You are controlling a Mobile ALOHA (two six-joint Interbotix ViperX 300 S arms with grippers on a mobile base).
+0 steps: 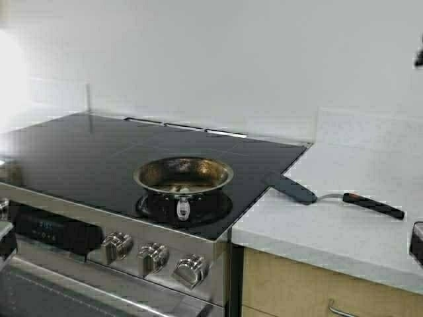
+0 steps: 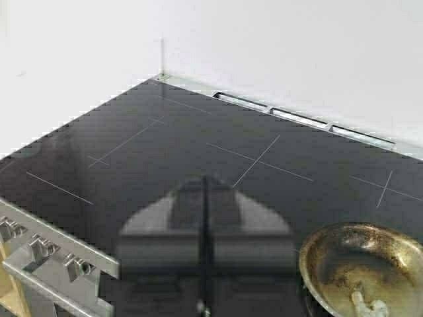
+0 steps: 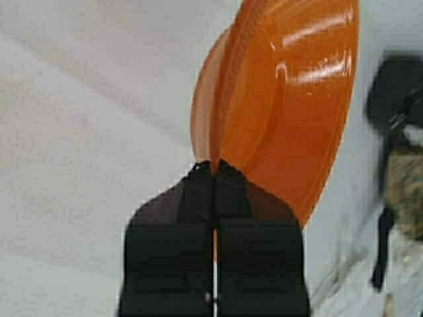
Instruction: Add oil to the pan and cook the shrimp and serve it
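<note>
High view: the pan sits at centre frame on the front right zone of the black stove, its short handle pointing toward the knobs at lower centre. 1 small pale piece, likely the shrimp, lies on the pan floor near the front wall. A black spatula rests on the white counter at right, its blade just over the stove edge. Neither arm shows clearly here; only dark bits at the frame edges. Left wrist view: the left gripper at lower centre has its fingers pressed together on nothing, hovering above bare glass, with the pan's rim at lower right of the frame and the shrimp visible inside. Right wrist view: the right gripper is pinching the rim of an orange bowl, which hangs steeply tilted, almost on edge, in the upper centre of the frame. A dark object at right is too blurred to name. The oil jug is not visible in any view. Judgement: if the bowl is for serving, bring it level and set it down on the counter close to the pan before releasing, keeping the thin rim grip from slipping.
</note>
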